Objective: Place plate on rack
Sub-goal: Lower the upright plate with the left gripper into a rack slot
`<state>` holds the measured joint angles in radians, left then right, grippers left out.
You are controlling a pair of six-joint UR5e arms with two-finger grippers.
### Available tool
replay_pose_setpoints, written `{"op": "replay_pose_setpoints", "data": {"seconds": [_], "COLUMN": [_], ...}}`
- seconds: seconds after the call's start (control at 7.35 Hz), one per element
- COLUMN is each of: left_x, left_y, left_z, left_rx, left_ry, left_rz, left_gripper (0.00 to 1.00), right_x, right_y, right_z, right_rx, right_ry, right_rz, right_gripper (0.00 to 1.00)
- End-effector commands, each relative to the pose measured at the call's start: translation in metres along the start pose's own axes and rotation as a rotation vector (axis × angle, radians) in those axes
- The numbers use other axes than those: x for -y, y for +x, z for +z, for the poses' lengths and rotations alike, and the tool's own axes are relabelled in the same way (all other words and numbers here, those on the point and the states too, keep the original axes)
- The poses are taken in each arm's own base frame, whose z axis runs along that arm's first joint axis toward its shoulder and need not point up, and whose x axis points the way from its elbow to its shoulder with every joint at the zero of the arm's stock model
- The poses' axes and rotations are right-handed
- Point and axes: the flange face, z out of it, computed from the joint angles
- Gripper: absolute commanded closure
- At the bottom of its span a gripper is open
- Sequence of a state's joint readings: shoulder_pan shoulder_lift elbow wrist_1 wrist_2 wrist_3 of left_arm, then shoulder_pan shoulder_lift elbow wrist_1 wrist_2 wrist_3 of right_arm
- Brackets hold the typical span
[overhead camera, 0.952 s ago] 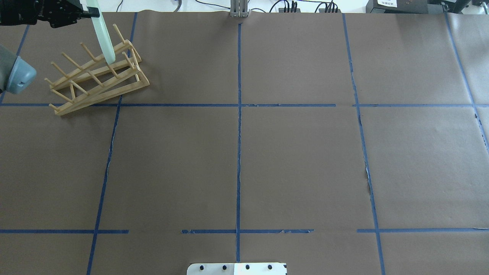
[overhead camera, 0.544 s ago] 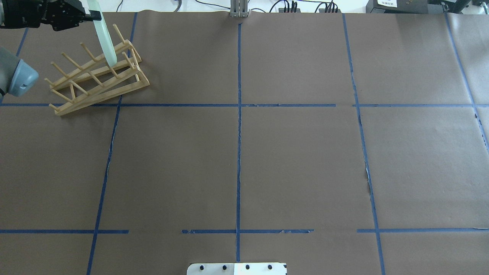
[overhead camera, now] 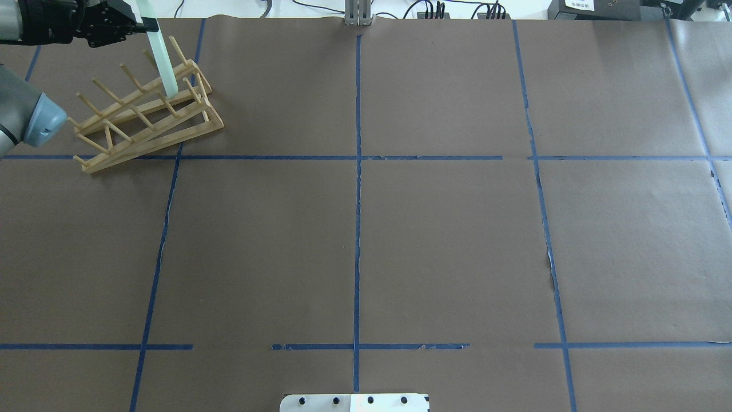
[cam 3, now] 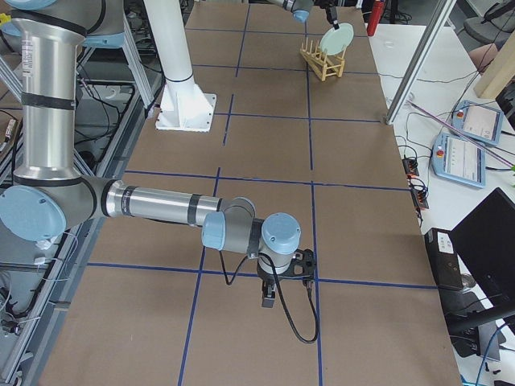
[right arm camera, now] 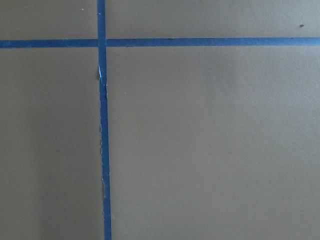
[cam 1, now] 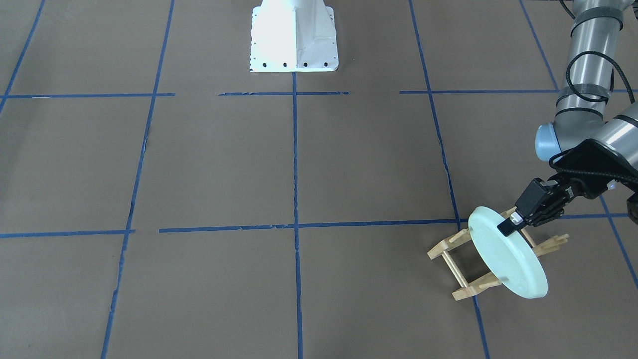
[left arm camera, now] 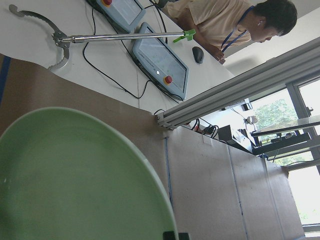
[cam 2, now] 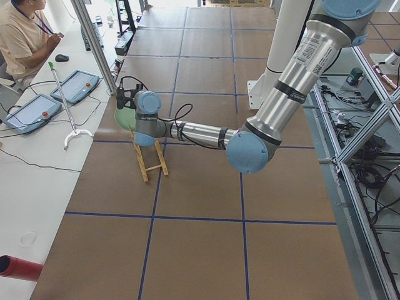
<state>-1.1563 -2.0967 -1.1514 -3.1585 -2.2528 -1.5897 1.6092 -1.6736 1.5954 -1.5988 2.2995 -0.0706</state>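
1. The rack [overhead camera: 194, 130] sits on the brown table [overhead camera: 446, 246], far out at about 10 o'clock in the overhead view. It lies a bit slanted to the blue tape lines [overhead camera: 357, 229].
2. The plate [cam 1: 508, 262] stands on its edge at the rack's 2 o'clock end in that view. It leans a little and is not flat.
3. The plate's low edge is down among the last pegs. I cannot tell if it rests on the rails.
4. The left gripper [cam 1: 508, 227] is clamped on the plate's upper rim, at about 1 o'clock on the plate in the front view.
5. The left wrist camera sees the plate's green face very close, filling its 7 o'clock corner.
6. The right gripper [cam 3: 269, 299] hangs low over the table, well apart from the rack. I cannot tell if its fingers are apart or together.
7. The right wrist camera sees only brown table and blue tape.
8. A person in a tan shirt [cam 2: 19, 37] is at the white bench [cam 2: 37, 181] beside the table.
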Motion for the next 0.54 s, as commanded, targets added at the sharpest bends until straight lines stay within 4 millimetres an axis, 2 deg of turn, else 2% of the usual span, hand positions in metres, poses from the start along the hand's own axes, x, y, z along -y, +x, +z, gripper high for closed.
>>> {"op": "replay_pose_setpoints", "data": {"seconds": [0.0,0.41], "left_x": [-0.0065,-0.0104], "left_y": [0.0004,-0.0036], "left_z": [0.0120,0.0134], "left_rx": [-0.001,0.003], "left_ry": [0.000,-0.005], "left_rz": [-0.002,-0.005], "left_gripper": [1.00,1.00], "right_x": [-0.0009,0.0000], "right_y": [0.0005,0.0000], "right_z": [0.0006,0.0000], "right_rx": [0.000,0.000], "right_ry": [-0.002,0.000], "right_rz": [0.002,0.000], "right_gripper": [0.00,0.00]}}
